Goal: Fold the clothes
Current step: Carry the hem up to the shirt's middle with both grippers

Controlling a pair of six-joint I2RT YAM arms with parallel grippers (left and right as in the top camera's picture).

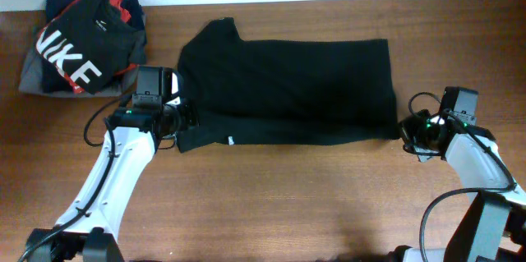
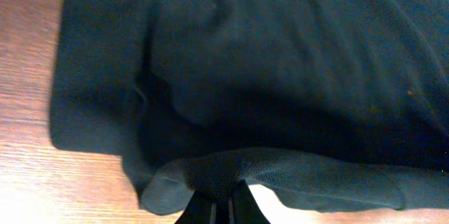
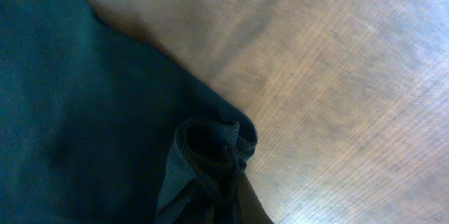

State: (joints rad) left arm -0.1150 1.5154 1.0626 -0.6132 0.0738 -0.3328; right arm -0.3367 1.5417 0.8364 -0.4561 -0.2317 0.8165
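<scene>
The clothes, a plain black T-shirt [image 1: 288,89], lie spread across the middle of the wooden table, folded lengthwise, with a tiny white mark [image 1: 231,140] near the front edge. My left gripper [image 1: 182,118] is at the shirt's left end, shut on a pinch of its fabric; in the left wrist view the cloth [image 2: 280,76] bunches over the gripper [image 2: 223,197]. My right gripper [image 1: 405,132] is at the shirt's front right corner, shut on that corner. The right wrist view shows the corner [image 3: 210,147] curled over the gripper [image 3: 226,194].
A black-and-red garment with white NIKE letters [image 1: 82,44] lies on a grey folded garment [image 1: 33,77] at the back left. Bare wood [image 1: 288,204] stretches in front of the shirt, between the two arms.
</scene>
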